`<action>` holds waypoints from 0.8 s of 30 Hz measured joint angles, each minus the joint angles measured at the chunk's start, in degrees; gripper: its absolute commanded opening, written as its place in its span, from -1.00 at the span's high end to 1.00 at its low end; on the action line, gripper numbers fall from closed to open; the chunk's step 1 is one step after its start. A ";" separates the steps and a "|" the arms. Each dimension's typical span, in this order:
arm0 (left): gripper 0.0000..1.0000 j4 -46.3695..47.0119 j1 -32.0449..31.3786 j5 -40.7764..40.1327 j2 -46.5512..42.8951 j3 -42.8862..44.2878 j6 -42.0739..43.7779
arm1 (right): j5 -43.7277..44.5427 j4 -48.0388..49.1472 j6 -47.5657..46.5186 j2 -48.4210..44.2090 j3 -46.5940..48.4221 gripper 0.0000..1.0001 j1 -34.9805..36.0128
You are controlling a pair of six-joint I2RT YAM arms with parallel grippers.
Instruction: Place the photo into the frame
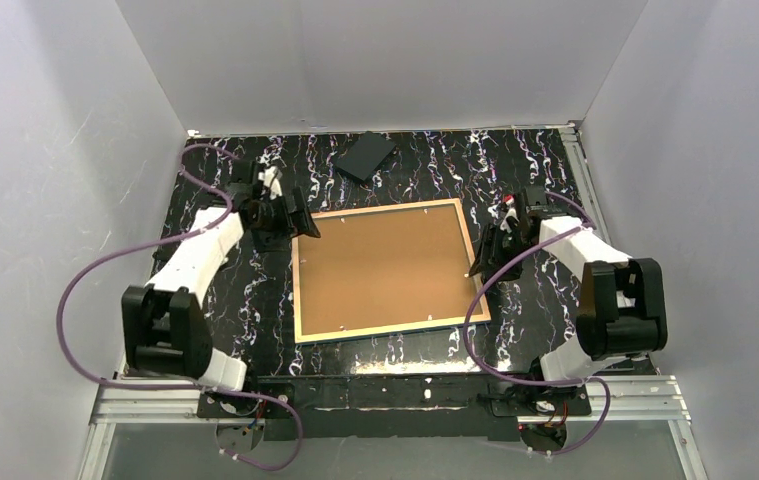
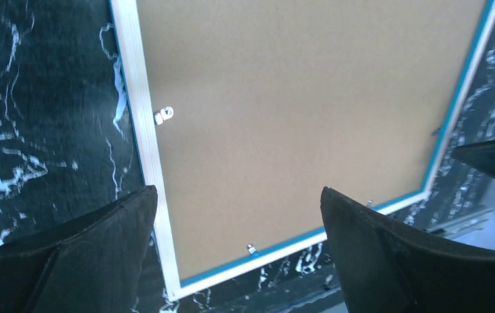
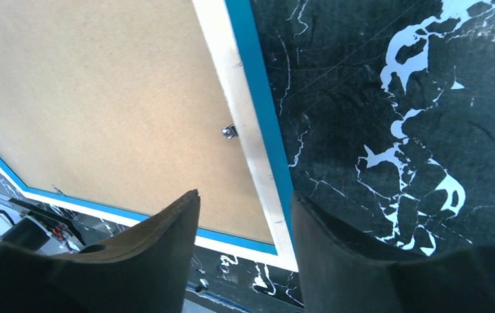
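**A:** The frame (image 2: 139,91), that large thin-edged rectangle of tan wood with a blue outer side: how do the grippers stand?

**B:** The left gripper (image 2: 238,195) is spread wide and empty by its far-left corner. The right gripper (image 3: 244,195) is part open over the right rail, clamping nothing. The frame lies flat mid-table, filled by a plain brown backing board (image 1: 385,270). No photo shows.

**A:** Risks?

**B:** Closing on that rail could drag the frame. Unturned small metal tabs (image 3: 229,131) might let the board slip. No writing is readable.
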 measured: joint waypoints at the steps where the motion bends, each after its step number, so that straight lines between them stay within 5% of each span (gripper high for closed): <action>1: -0.96 0.46 0.83 1.16 -1.97 -1.33 -0.83 | 0.00 -0.11 0.00 -0.90 0.00 -0.41 0.00; 6: -0.96 1.88 2.60 6.71 -11.19 -8.79 -1.81 | -0.09 -1.29 -0.17 -5.90 0.07 -0.64 0.00; 12: -0.96 1.14 -0.09 12.57 -23.32 -17.51 -0.09 | -1.29 -2.43 -0.24 -11.61 0.04 -0.68 0.00; 18: -0.91 -1.97 -14.53 10.16 -27.02 -21.18 4.66 | -2.51 -2.99 -0.20 -13.42 -0.46 -0.68 0.00; 24: -0.92 -4.24 -29.14 0.87 -20.15 -20.79 9.49 | -2.89 -3.28 -0.24 -13.44 -2.71 -0.68 0.00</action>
